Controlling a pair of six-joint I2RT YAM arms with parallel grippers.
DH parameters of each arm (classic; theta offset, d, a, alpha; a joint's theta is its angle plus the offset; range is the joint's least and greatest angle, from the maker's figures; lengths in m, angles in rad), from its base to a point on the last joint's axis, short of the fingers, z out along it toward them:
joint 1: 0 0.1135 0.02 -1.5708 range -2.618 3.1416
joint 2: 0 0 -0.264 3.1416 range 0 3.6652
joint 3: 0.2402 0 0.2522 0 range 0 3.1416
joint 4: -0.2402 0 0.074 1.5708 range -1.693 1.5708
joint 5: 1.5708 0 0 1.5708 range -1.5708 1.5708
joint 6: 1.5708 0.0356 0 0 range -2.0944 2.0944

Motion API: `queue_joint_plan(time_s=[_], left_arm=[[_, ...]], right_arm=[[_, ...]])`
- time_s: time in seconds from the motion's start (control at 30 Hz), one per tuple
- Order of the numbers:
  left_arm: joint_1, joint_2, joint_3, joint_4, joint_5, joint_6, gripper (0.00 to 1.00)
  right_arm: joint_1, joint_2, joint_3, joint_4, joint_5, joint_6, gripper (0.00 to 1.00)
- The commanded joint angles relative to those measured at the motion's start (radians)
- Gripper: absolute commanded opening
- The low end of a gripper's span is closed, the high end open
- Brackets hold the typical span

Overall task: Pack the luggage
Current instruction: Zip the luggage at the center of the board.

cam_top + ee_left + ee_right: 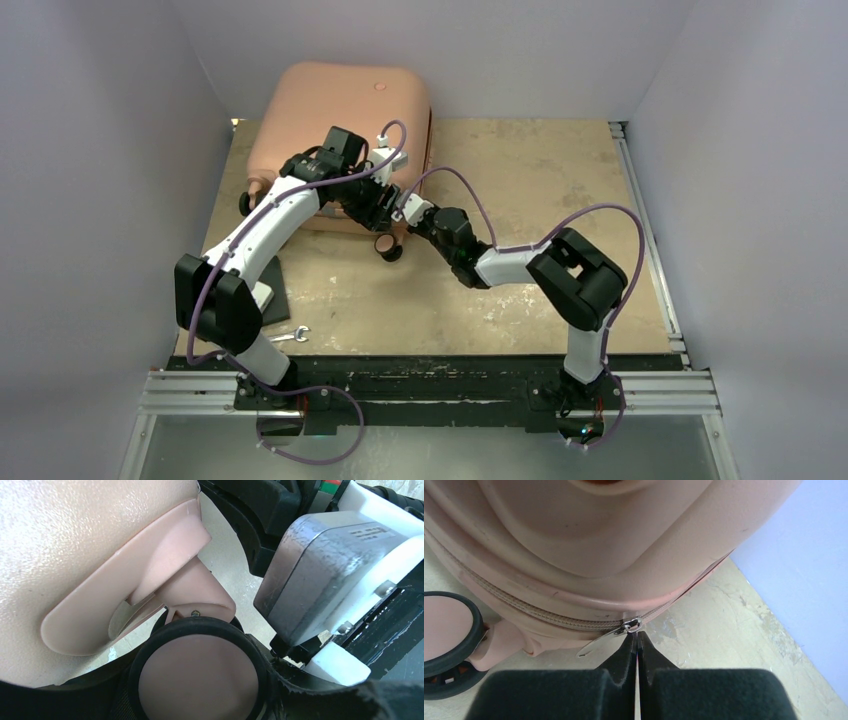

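Note:
The luggage (pixel 335 110) is a salmon-pink hard-shell suitcase lying closed at the back left of the table. Its near-right wheel (pixel 388 249) has a black tyre and a pink hub. In the left wrist view that wheel (pixel 197 675) fills the gap between my left gripper's dark fingers (pixel 310 690), which sit against its tyre. My left gripper (pixel 376 226) reaches over the case's front edge. My right gripper (pixel 637 636) is shut, its tips right under the zipper slider (pixel 632 625). The metal pull tab (pixel 596 647) hangs free to their left. In the top view my right gripper (pixel 405 212) is beside the left one.
A flat black pad with a white box (pixel 268 296) lies by the left arm. A small metal wrench (pixel 291 335) rests near the front edge. White walls close in both sides and the back. An aluminium rail (pixel 648 230) runs along the right edge.

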State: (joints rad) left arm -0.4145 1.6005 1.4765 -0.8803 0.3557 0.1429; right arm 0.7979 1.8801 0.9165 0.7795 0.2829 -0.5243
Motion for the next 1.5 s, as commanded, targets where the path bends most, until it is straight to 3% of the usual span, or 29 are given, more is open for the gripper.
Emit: queue_joint_plan(time_s=[0.0, 0.17, 0.23, 0.27, 0.3, 0.37, 0.7, 1.17, 1.27, 1.47], left_arm=[[0.002, -0.115, 0.025, 0.031, 0.098, -0.017, 0.00], [0.002, -0.122, 0.022, 0.029, 0.098, -0.016, 0.00], [0.002, -0.125, 0.022, 0.028, 0.096, -0.015, 0.00], [0.002, -0.128, 0.022, 0.027, 0.096, -0.014, 0.00], [0.002, -0.131, 0.021, 0.027, 0.095, -0.014, 0.00], [0.003, -0.137, 0.019, 0.028, 0.094, -0.013, 0.00], [0.009, -0.154, 0.011, 0.034, 0.098, -0.014, 0.00], [0.010, -0.154, 0.010, 0.036, 0.110, -0.013, 0.00], [0.010, -0.157, 0.013, 0.028, 0.121, -0.001, 0.00], [0.009, -0.167, 0.023, -0.015, 0.149, 0.037, 0.00]], right_arm=[[0.006, -0.021, 0.042, 0.050, -0.046, -0.008, 0.00], [0.005, -0.061, 0.012, 0.039, -0.071, -0.026, 0.02], [0.002, -0.077, -0.017, 0.049, -0.079, -0.039, 0.38], [-0.001, -0.086, -0.039, 0.071, -0.085, -0.047, 0.50], [-0.005, -0.091, -0.067, 0.112, -0.092, -0.057, 0.59], [-0.008, -0.097, -0.120, 0.201, -0.087, -0.081, 0.66], [-0.007, -0.036, -0.118, 0.287, -0.045, -0.040, 0.67], [-0.006, -0.051, -0.055, 0.109, -0.199, 0.026, 0.63], [-0.006, -0.022, -0.004, 0.066, -0.218, 0.073, 0.57], [-0.010, 0.002, 0.060, 0.012, -0.272, 0.091, 0.28]])
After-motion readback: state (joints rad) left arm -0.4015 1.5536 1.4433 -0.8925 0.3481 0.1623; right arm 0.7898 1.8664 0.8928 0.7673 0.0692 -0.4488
